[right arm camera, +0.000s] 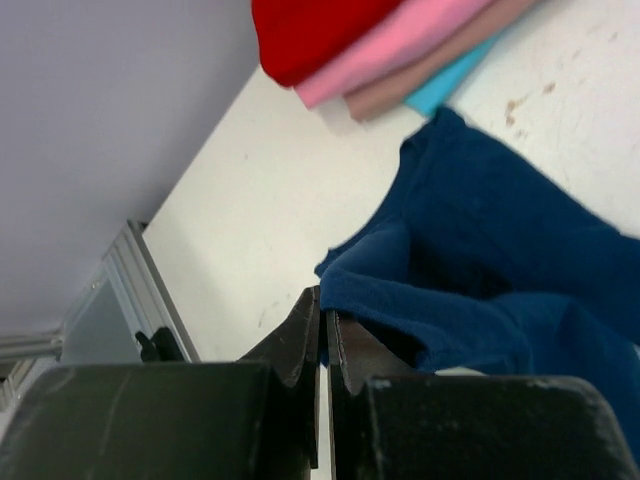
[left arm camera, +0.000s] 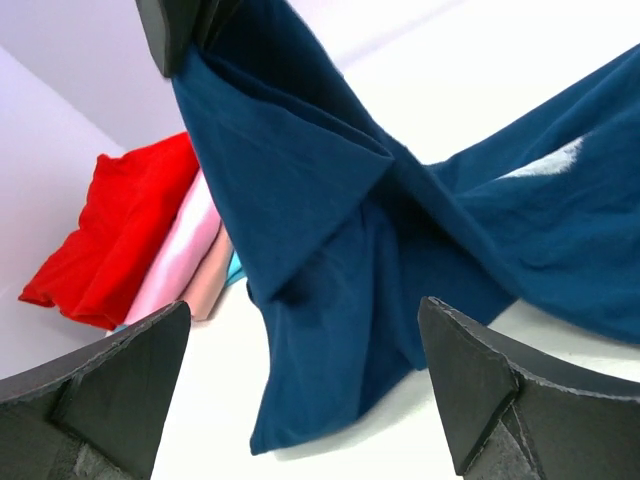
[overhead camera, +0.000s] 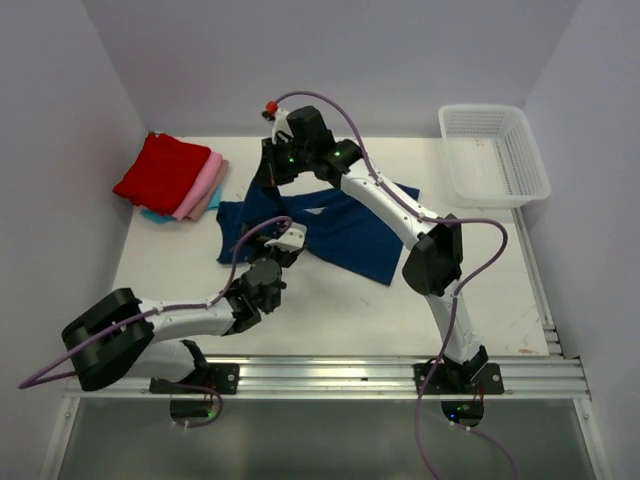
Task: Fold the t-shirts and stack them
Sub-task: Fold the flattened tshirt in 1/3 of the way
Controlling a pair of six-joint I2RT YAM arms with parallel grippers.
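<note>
The navy blue t-shirt (overhead camera: pixel 350 232) lies crumpled in the middle of the table, with a sliver of its pale print (left arm camera: pixel 548 163) showing. My right gripper (overhead camera: pixel 267 172) is shut on the shirt's far left corner and holds it lifted; in the right wrist view the jaws (right arm camera: pixel 325 312) pinch a fold of navy cloth (right arm camera: pixel 500 270). My left gripper (overhead camera: pixel 291 237) is open and empty at the shirt's near left edge, and the hanging navy cloth (left arm camera: pixel 320 250) is just ahead of its fingers (left arm camera: pixel 480 380). The folded red (overhead camera: pixel 160 170), pink (overhead camera: pixel 200 185) and teal (overhead camera: pixel 153 215) tees are stacked at the far left.
A white mesh basket (overhead camera: pixel 495 152) stands at the far right corner. White walls close in the table on the left, back and right. A metal rail (overhead camera: pixel 340 375) runs along the near edge by the arm bases.
</note>
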